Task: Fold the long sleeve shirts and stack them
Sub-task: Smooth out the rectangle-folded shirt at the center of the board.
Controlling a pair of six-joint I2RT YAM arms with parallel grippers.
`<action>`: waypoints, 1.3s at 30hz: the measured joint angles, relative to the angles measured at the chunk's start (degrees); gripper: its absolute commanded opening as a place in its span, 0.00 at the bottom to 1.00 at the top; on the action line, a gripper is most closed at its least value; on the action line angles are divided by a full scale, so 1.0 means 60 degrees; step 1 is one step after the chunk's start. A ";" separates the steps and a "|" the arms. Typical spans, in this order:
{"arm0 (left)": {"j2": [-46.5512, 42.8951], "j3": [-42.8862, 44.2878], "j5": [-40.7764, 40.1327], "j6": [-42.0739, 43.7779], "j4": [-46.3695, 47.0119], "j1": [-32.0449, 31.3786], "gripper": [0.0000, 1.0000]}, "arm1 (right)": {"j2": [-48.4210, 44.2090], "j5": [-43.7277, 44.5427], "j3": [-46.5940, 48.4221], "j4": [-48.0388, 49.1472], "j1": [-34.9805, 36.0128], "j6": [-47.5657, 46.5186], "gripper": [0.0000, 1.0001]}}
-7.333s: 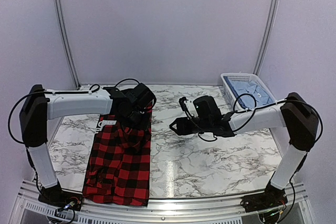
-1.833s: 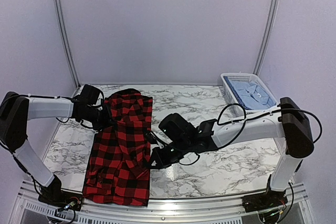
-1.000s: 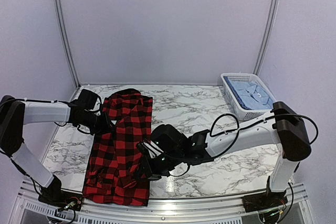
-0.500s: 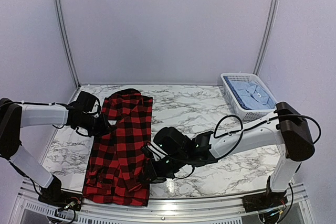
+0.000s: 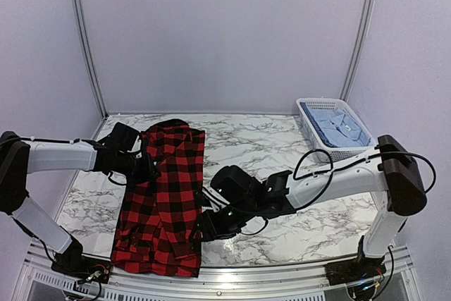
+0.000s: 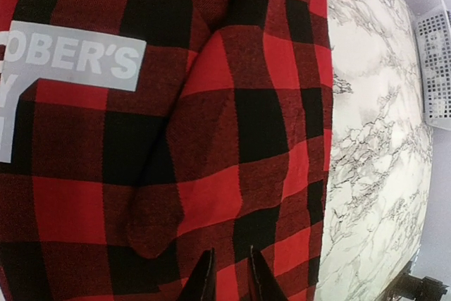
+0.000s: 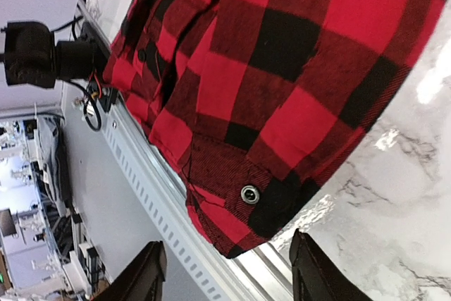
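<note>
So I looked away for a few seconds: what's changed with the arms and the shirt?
The right gripper swung from mid-table across to the red-and-black shirt, at its near right edge, jaws open. The left gripper drew back off the shirt's top to its left edge. The blue shirt stayed in the basket.

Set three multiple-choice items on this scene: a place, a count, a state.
1. The pale blue cloth shirt lies: A in the white plastic lattice basket; B on the floor; C over an arm.
2. Shirts on the marble table: A one; B two; C three.
3. The right gripper is: A shut on the basket; B open; C shut on a sleeve.
Key: A, blue cloth fills the basket; A, only the red-and-black checked shirt lies there; B, its jaws stand wide apart.
</note>
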 measured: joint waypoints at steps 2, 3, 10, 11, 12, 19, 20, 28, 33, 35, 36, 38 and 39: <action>0.0087 0.0044 -0.0025 0.0000 0.0186 -0.0055 0.10 | -0.0248 0.0113 -0.0018 -0.0076 -0.0299 -0.0284 0.62; 0.0211 0.0127 -0.0044 -0.0004 0.0259 -0.0055 0.09 | -0.0379 0.0157 -0.0022 -0.0058 -0.0521 -0.0430 0.62; 0.1690 0.0725 -0.0310 -0.0011 0.0852 -0.0051 0.07 | -0.0528 0.0466 -0.0018 0.0146 -0.2142 -0.1570 0.62; 0.1920 0.0805 -0.0357 -0.0007 0.0882 -0.0051 0.07 | -0.0492 0.0466 -0.0018 0.0233 -0.2401 -0.1745 0.62; 0.2157 0.0900 -0.0401 -0.0015 0.0914 -0.0044 0.07 | -0.0448 0.0448 -0.0018 0.0339 -0.2667 -0.1891 0.62; 0.3042 0.1570 -0.0437 -0.0044 0.1086 -0.0044 0.08 | 0.0725 0.0342 0.1038 0.1253 -0.4160 -0.2714 0.63; 0.3071 0.1592 -0.0430 -0.0047 0.1115 -0.0044 0.10 | 0.0984 0.0288 0.1293 0.1417 -0.4335 -0.2776 0.63; 0.2823 0.1745 -0.0419 0.0040 0.0816 -0.0044 0.16 | 0.3111 -0.0175 0.3665 0.2160 -0.5676 -0.3013 0.62; 0.1763 0.1741 -0.0841 0.0149 0.0277 0.0000 0.29 | 0.4273 -0.0313 0.4838 0.2229 -0.5982 -0.3005 0.61; 0.1260 0.1712 -0.1049 0.0178 0.0200 0.0138 0.31 | 0.4645 -0.0357 0.5140 0.2215 -0.5963 -0.2994 0.60; 0.1086 0.1698 -0.1169 0.0208 0.0197 0.0280 0.32 | 0.4892 -0.0368 0.5384 0.2167 -0.5952 -0.2983 0.59; 0.0973 0.1690 -0.1413 0.0262 0.0171 0.0612 0.33 | 0.5282 -0.0372 0.5814 0.2095 -0.5949 -0.2929 0.57; 0.1013 0.1690 -0.1512 0.0288 0.0168 0.0827 0.34 | 0.5464 -0.0368 0.6033 0.2084 -0.5949 -0.2885 0.56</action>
